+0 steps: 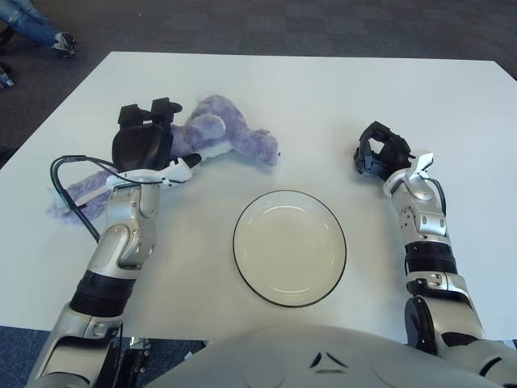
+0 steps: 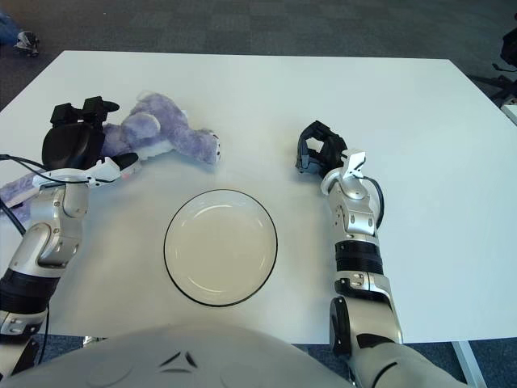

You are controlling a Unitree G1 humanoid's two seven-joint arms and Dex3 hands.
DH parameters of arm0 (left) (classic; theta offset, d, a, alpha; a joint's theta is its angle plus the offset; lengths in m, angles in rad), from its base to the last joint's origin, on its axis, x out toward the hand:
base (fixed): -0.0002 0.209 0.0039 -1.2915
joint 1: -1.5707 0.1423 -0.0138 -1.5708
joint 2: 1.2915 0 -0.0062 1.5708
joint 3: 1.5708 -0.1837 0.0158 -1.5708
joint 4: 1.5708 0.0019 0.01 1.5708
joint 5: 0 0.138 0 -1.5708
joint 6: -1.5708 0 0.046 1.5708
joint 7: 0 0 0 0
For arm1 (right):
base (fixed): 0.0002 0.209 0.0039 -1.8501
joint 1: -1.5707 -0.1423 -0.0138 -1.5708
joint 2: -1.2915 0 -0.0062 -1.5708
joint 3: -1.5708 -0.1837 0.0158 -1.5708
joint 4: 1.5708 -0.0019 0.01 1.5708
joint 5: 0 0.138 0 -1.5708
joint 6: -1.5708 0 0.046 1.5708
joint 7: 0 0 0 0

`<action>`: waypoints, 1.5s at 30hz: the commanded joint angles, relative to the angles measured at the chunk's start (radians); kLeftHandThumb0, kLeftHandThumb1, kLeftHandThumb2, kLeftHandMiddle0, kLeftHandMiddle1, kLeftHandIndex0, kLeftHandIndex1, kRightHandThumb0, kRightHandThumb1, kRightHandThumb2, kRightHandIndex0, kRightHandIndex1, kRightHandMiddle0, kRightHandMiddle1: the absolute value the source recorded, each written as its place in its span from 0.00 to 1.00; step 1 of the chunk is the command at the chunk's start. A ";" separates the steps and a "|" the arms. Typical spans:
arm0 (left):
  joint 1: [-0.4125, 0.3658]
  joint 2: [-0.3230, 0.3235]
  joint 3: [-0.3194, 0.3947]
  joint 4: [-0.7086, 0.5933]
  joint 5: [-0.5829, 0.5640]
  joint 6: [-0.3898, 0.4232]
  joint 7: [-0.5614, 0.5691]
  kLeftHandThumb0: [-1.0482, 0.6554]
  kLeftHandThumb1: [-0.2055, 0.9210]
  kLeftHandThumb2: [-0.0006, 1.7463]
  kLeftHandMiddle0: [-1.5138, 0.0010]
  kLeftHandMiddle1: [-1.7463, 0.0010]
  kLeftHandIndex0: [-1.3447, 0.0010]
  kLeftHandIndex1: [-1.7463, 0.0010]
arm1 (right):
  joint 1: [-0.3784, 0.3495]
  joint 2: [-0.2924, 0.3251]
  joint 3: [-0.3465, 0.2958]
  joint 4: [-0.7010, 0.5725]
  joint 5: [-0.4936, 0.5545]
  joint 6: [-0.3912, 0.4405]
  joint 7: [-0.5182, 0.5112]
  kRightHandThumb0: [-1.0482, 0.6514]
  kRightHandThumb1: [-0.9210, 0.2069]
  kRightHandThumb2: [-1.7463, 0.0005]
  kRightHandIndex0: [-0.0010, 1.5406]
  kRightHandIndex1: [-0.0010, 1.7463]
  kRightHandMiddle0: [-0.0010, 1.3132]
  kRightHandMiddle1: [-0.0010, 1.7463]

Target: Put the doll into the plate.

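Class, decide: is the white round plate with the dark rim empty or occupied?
Empty: the white round plate shows only bare surface; the purple plush doll lies on the table beyond it.

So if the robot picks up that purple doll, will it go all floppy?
Probably yes. The purple doll looks like soft plush lying sprawled flat on the table, so its long limbs would likely dangle. It also seems light for its size, and fuzzy rather than slippery, so the left hand beside it should grip it easily.

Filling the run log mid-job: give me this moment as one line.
left hand open, at doll, no grasp | right hand idle right of plate | plate empty | doll on table
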 commanded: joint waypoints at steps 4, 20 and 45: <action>0.017 0.024 0.005 -0.027 0.045 0.020 -0.055 0.11 0.69 0.39 1.00 0.68 1.00 0.62 | 0.010 0.000 0.001 -0.019 0.003 0.011 -0.007 0.34 0.50 0.28 0.78 1.00 0.44 1.00; 0.027 0.024 0.005 -0.068 0.110 0.068 -0.149 0.12 0.64 0.38 1.00 0.74 1.00 0.66 | 0.014 -0.001 0.005 -0.029 0.004 0.010 -0.003 0.34 0.50 0.28 0.77 1.00 0.44 1.00; -0.008 0.020 -0.008 -0.060 0.099 0.102 -0.322 0.13 0.62 0.40 1.00 0.70 1.00 0.71 | 0.023 0.001 0.006 -0.062 0.007 0.040 -0.019 0.34 0.49 0.28 0.77 1.00 0.44 1.00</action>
